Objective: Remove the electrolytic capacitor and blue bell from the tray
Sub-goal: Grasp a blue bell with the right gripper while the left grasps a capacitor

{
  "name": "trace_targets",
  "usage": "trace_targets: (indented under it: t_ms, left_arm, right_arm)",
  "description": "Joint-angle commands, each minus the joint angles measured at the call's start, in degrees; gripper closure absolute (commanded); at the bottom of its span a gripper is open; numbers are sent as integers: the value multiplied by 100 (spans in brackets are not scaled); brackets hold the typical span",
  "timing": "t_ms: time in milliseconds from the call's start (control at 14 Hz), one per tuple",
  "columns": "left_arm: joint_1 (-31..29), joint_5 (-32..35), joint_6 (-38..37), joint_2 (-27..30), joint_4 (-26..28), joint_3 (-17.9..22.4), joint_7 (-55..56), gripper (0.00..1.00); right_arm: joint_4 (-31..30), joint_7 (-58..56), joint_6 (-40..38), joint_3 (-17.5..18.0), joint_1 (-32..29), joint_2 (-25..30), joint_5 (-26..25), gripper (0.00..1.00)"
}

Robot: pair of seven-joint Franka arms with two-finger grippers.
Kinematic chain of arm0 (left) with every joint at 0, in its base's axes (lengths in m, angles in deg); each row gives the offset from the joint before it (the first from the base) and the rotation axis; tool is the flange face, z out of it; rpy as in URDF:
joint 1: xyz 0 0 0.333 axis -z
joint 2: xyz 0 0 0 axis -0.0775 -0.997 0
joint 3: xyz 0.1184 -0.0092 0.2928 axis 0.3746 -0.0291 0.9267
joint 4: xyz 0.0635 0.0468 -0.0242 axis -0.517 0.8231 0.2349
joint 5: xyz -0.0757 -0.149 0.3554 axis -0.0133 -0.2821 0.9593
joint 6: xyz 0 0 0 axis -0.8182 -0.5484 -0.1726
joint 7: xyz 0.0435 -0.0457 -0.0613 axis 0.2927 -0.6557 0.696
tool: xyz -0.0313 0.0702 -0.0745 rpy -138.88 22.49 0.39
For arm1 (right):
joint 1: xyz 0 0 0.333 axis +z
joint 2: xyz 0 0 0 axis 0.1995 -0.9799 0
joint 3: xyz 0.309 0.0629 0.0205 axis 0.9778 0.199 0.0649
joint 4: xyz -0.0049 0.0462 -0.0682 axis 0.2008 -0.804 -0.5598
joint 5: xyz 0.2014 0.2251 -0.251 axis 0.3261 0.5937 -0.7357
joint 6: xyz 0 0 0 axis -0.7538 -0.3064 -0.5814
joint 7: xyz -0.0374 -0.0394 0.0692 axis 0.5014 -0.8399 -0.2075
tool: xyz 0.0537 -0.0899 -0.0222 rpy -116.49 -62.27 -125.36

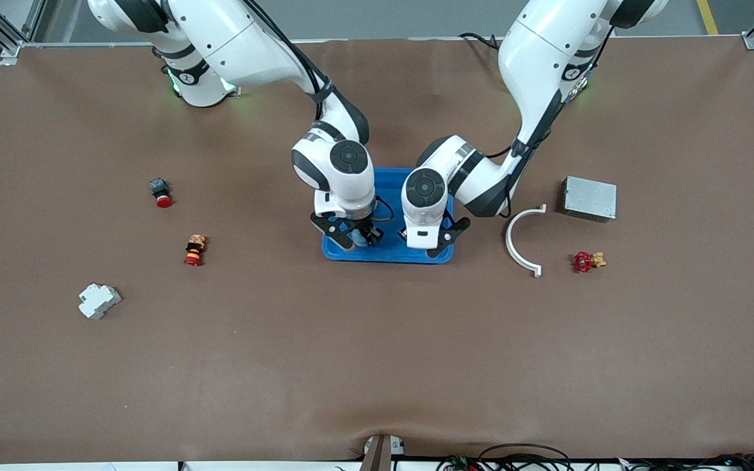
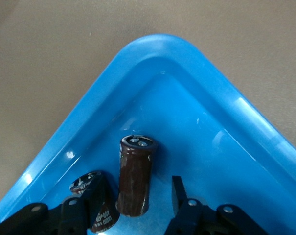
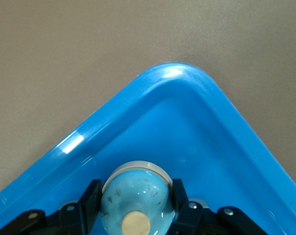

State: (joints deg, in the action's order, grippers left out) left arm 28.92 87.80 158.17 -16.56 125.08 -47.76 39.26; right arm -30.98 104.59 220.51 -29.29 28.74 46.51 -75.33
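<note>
Nothing out yet: both items sit in the blue tray (image 1: 390, 252) at frame centre on the bench, right end effector (image 3: 135, 196) pinching the blue bell (image 3: 134, 196), left end effector (image 2: 138, 196) spread around one capacitor lying on its side, not yet clamped.

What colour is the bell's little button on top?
Cream, on the light-blue bell; the right wrist view shows it best.

tray (image 1: 390, 252) mid-table | right gripper (image 1: 359, 237) and left gripper (image 1: 430, 243) both down in it | white curved bracket (image 1: 520, 242), grey metal box (image 1: 589, 198), red valve (image 1: 586, 261) toward left arm's end
</note>
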Motion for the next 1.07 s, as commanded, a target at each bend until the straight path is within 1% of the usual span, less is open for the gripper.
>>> trace_targets:
  t_ms: [0, 71, 142, 214, 285, 356, 427, 570, 783, 997]
  left_arm:
    - [56, -53, 15, -109, -59, 19, 51, 37]
    - [56, -53, 15, -135, -59, 19, 51, 37]
    - [56, -44, 15, -136, -67, 19, 51, 41]
    - [56, -44, 15, -127, -59, 19, 51, 50]
    - [56, -18, 15, -109, -59, 19, 42, 77]
    - [91, -9, 15, -92, -67, 19, 42, 98]
    - [126, -9, -3, -48, -67, 28, 51, 100]
    - [109, -9, -99, 153, -59, 28, 42, 100]
    - [48, 166, -748, 610, -67, 46, 25, 100]
    - [4, 176, -1363, 1032, -76, 72, -89, 100]
  right_arm:
    - [157, 282, 4, -43, 71, -93, -133, 100]
    - [226, 291, -22, -43, 62, -84, -115, 100]
    - [323, 265, -118, -43, 53, -66, -89, 100]
    - [341, 230, -249, -26, 62, -31, -89, 100]
    - [402, 195, -503, -8, 62, -13, -98, 100]
    - [507, 168, -740, 0, 53, -22, -106, 100]
    - [561, 55, -960, 9, 53, 4, -106, 100]
    - [561, -200, -1242, 27, 45, 118, -80, 100]
    - [561, -613, -1682, 36, -25, 425, -45, 100]
    - [535, -1122, -1999, 27, -140, 715, 183, 100]
